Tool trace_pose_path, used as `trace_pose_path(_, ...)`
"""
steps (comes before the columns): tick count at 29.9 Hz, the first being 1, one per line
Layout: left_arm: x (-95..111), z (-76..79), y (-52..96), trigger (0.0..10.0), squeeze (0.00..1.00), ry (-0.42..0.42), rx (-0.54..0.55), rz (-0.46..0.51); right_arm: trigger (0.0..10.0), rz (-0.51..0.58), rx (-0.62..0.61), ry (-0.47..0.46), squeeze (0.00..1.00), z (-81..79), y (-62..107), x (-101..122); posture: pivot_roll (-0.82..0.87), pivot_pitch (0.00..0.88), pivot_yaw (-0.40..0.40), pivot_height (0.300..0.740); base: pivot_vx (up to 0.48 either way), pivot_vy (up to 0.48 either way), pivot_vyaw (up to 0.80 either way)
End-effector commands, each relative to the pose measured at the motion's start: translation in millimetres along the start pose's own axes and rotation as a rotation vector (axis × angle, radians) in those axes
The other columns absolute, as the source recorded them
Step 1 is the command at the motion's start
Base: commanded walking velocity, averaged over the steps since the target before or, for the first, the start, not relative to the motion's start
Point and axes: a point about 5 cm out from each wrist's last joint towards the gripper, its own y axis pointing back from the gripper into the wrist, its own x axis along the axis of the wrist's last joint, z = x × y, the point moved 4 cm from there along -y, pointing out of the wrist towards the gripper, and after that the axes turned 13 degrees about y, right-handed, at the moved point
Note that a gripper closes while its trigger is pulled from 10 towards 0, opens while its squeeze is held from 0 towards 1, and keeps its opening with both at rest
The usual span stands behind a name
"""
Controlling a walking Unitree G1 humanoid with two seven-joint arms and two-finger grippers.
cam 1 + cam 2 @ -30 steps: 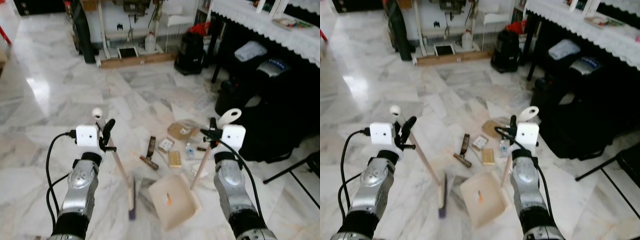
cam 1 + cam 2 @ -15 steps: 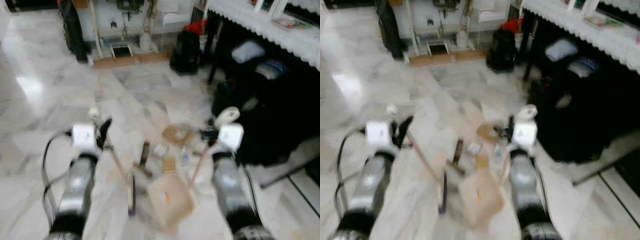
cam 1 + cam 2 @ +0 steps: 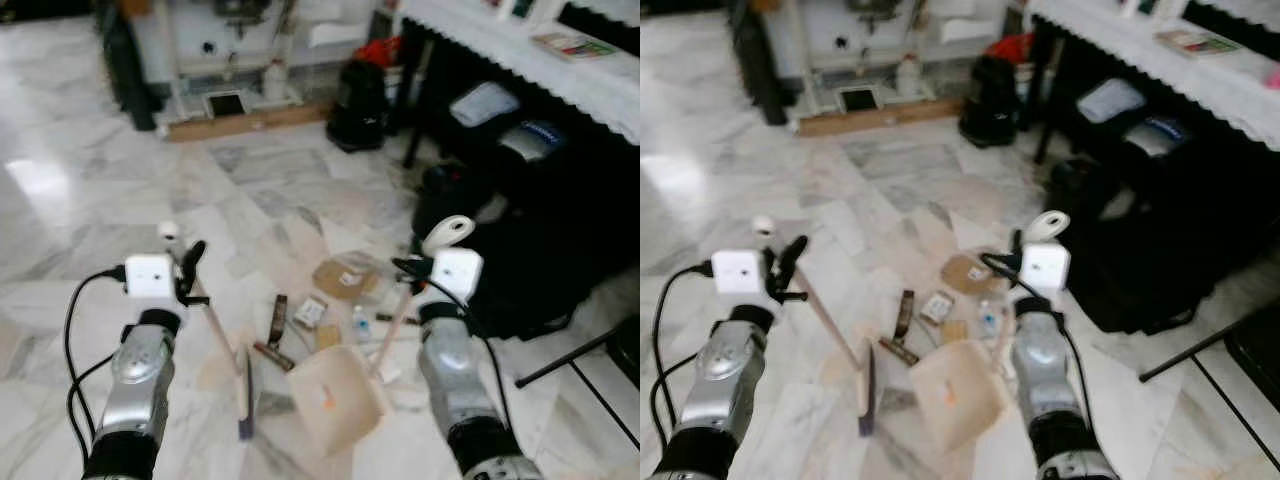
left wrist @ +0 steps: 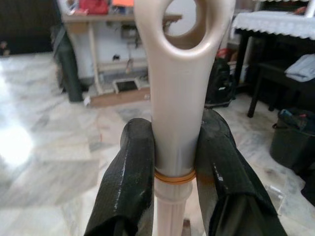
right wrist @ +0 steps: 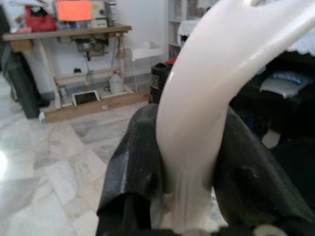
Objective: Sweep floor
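Note:
My left gripper [image 3: 188,275] is shut on the beige broom handle [image 4: 178,108]; its fingers [image 4: 130,182] press both sides of the shaft. The broom [image 3: 222,340] slants down to its dark brush head [image 3: 243,395] on the marble floor. My right gripper [image 3: 412,272] is shut on the cream dustpan handle [image 5: 197,123]. The dustpan [image 3: 335,395] rests on the floor between my arms, an orange scrap inside it. Just beyond it lie scattered litter: a small bottle [image 3: 359,322], a brown cardboard piece [image 3: 345,278], small packets [image 3: 309,311] and a dark stick [image 3: 276,320].
A black bag and bins [image 3: 470,200] stand under a lace-covered table [image 3: 520,50] at the right. A black vacuum [image 3: 357,105] and a wooden plank [image 3: 245,120] lie at the back by a workbench. A black stand leg [image 3: 575,355] crosses the floor at the right.
The camera has shifted and the blur has eased. The broom head and dustpan sit closer to the litter than a second ago; both grippers keep their holds.

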Motion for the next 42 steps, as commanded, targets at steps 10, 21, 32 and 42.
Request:
trace_pose_path(10,10.1,8.9,-7.3,10.0,0.00,-0.002,-0.022,0.040,10.0,0.049,-0.029,-0.003,0.00,9.7,-5.1,11.7,-0.07,0.075,-0.045,0.740,0.000,0.025,0.00)
trace_pose_path(21,10.8,8.4,-8.2,10.0,0.00,-0.002,-0.026,0.040,10.0,0.037,-0.037,-0.027,0.00,11.3,-5.2,10.2,-0.07,0.089,-0.037,0.740,0.000,0.257,-0.07)
trace_pose_path(32,11.6,10.3,-9.3,10.0,0.00,0.002,-0.033,0.042,10.0,0.059,-0.038,-0.030,0.00,7.9,-5.4,14.5,-0.06,0.078,-0.034,0.740,0.000,0.261,-0.36)
trace_pose_path(42,12.9,9.3,-9.7,10.0,0.00,-0.001,-0.036,0.043,10.0,0.054,-0.050,-0.044,0.00,9.7,-5.9,13.2,-0.06,0.079,-0.030,0.740,0.000,0.375,-0.34)
